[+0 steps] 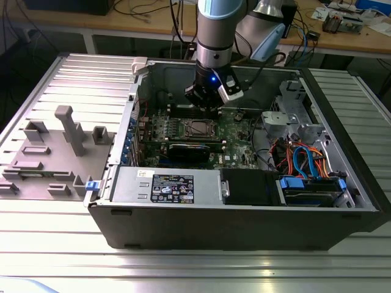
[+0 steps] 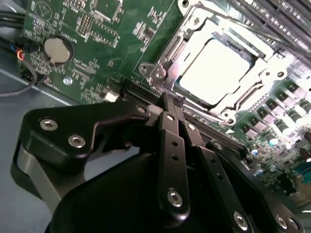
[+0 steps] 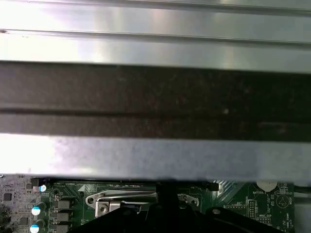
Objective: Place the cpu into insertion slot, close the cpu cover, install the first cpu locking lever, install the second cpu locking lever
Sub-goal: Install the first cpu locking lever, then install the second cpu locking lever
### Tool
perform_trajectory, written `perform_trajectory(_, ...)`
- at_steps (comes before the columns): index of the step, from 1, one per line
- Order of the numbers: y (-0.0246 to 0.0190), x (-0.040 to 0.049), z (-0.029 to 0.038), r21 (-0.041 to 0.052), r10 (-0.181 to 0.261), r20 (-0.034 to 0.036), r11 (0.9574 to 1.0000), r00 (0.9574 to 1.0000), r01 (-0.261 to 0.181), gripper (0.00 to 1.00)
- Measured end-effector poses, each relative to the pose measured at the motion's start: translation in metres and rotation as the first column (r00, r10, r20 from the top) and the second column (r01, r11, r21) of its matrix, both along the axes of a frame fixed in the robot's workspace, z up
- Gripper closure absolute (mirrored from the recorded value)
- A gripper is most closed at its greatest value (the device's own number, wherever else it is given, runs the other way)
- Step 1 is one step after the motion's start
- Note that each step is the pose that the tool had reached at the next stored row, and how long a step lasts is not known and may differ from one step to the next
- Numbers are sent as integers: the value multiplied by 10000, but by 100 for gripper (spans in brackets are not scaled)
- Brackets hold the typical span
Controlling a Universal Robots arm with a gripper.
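The cpu (image 2: 214,70) lies flat in the insertion slot (image 1: 199,128) on the green board, its pale face showing bright. The silvery cpu cover (image 2: 167,56) is down around it, and the chip shows through its window. My gripper (image 2: 173,100) hangs just above the board beside the socket's edge. Its two black fingers are shut together with nothing between them. In the exterior view the gripper (image 1: 209,104) hovers over the far side of the socket. The first wrist view catches the socket's metal frame (image 3: 104,204) just beyond the gripper (image 3: 164,190).
A long black graphics card (image 1: 192,149) lies just in front of the socket. The open case's metal walls (image 3: 155,102) surround the board, with drive bays and coloured cables (image 1: 305,162) at the exterior view's right. A coin battery (image 2: 57,49) sits on the board.
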State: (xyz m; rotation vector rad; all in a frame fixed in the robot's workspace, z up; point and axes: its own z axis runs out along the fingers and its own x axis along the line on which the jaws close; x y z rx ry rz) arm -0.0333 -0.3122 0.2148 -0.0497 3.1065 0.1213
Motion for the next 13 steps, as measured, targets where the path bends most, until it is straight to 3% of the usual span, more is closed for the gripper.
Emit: perform_trajectory(13,-10,0,1,-22,1,-1,10000,10000,-1,89)
